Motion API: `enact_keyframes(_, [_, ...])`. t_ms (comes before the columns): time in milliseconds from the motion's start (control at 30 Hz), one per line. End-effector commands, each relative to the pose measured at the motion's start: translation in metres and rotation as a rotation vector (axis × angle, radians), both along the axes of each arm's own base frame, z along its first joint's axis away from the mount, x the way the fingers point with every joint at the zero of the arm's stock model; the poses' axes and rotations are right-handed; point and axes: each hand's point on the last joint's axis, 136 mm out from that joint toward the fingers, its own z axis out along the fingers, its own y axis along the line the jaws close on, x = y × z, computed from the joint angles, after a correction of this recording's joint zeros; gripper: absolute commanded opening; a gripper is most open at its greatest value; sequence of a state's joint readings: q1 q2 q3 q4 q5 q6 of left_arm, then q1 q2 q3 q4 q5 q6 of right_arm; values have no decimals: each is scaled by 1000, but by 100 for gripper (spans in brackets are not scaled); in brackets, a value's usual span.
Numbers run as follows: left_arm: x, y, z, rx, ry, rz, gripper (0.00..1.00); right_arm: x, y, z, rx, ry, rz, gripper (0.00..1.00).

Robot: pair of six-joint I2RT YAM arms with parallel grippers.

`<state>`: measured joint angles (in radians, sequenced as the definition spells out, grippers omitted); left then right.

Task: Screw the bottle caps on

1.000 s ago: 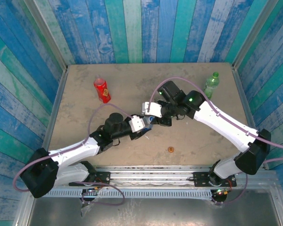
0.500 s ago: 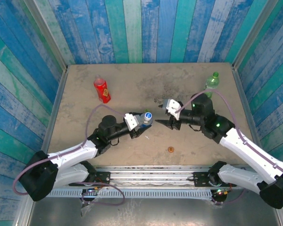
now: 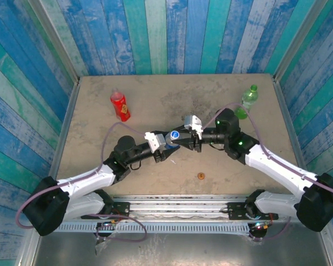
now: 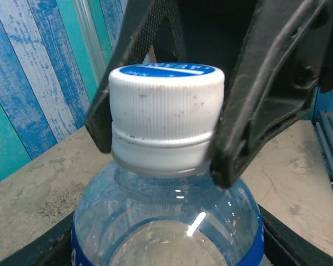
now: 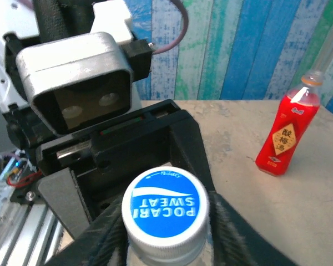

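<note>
Cap first: the blue-and-white cap (image 4: 166, 113) sits on the neck of the clear bottle (image 4: 166, 227), apparently square and level, its ribbed white skirt down by the collar ring. Right fingers (image 4: 250, 111) are clamped on that skirt from both sides, one dark pad against each flank, and the wrist view looks straight down on the printed blue top (image 5: 165, 206). Left fingers (image 5: 183, 138) are closed around the bottle's body below the shoulder, holding it mid-bench between the two arms (image 3: 165, 139). It's a light piece, this cap, stiff plastic, and the ribbing gives good bite, so the skirt is the right place to take it. The bottle is the soft partner: thin clear wall, likely to dent or twist if squeezed hard, and smooth enough to spin in the grip once the thread tightens. Whether the thread is fully home I can't tell from here. Out on the bench (image 3: 155, 94), the orange cap (image 3: 200, 176) lies alone near the front edge, the red bottle (image 3: 120, 106) stands at the far left, the green bottle (image 3: 247, 101) at the far right, both well apart from the action.
</note>
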<state>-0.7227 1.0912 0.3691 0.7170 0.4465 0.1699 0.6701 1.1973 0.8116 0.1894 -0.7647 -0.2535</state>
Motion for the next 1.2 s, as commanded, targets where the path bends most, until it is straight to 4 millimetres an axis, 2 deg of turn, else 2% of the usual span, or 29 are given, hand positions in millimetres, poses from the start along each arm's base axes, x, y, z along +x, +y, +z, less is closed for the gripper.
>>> enact_keyframes(0, [2, -2, 11, -24, -10, -6, 66, -5, 4, 14, 31, -13, 44, 28])
enact_keyframes(100, [4, -2, 9, -16, 7, 5, 71, -2, 1, 12, 24, -9, 14, 20])
enact_keyframes(200, [7, -1, 9, -20, 23, 21, 79, 14, -3, 7, 2, 59, -103, 15])
enact_keyframes(333, [9, 3, 5, -24, 56, 50, 99, 37, -12, 1, -27, 65, -251, 12])
enact_keyframes(400, [10, 5, 4, -22, 67, 60, 95, 51, -18, -2, -25, 59, -336, 12])
enact_keyframes(500, [9, 11, 4, -41, 81, 88, 94, 72, -27, -4, -10, 57, -450, 14])
enact_keyframes(700, [16, 29, 12, -174, 180, 190, 94, 133, -40, -14, -13, 72, -663, 11])
enact_keyframes(733, [16, 32, 12, -194, 180, 201, 94, 153, -50, -16, -8, 81, -721, 11])
enact_keyframes(833, [15, 40, 3, -178, 158, 232, 94, 194, -57, -23, 4, 101, -805, 11])
enact_keyframes(900, [14, 44, 0, -155, 125, 251, 94, 216, -56, -25, 16, 96, -823, 11])
enact_keyframes(1000, [24, 53, -4, -144, 129, 330, 94, 253, -53, -38, 4, 100, -855, 12])
enact_keyframes(1167, [28, 52, -10, -105, 117, 342, 94, 307, -50, -64, 2, 131, -894, 13])
